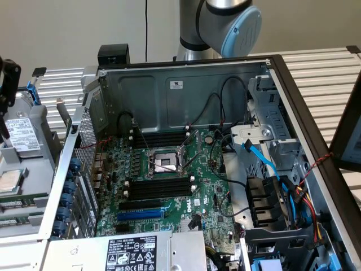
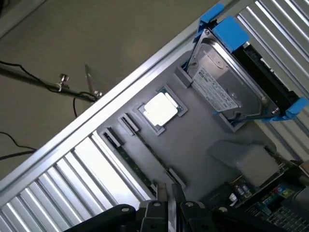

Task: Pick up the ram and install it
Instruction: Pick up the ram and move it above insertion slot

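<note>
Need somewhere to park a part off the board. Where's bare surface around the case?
Bare: ribbed table beyond the case on the exterior view's right; grey tray between CPU and hard drive. Crowded: cables beside the motherboard, toward the exterior view's right.

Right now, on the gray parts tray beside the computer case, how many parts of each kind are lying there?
hard drive: 1
processor chip: 1
ram stick: 2
Total: 4
</note>
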Available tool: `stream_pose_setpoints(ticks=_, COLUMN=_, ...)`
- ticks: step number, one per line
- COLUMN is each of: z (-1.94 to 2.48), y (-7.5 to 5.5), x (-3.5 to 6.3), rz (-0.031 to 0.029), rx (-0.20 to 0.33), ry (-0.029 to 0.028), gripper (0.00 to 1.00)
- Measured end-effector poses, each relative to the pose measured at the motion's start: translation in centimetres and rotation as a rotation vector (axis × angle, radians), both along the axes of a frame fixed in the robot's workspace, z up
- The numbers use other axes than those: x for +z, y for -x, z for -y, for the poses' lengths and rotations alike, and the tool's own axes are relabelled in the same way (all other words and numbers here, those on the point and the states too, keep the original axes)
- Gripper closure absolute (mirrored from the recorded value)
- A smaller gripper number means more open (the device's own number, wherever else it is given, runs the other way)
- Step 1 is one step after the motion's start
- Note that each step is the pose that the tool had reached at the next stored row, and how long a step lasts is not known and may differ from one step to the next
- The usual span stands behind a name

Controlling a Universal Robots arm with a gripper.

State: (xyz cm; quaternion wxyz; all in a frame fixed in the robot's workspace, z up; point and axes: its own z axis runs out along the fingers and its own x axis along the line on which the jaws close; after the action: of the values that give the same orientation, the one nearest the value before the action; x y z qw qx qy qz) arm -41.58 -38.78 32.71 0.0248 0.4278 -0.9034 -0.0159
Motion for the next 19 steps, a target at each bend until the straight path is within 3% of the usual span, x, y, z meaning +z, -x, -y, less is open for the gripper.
stream_pose_setpoints(ticks=19, z=0.00, y=0.0, x=-2.05, rz=0.0000, rx=0.347, ry=0.0000, gripper=0.81)
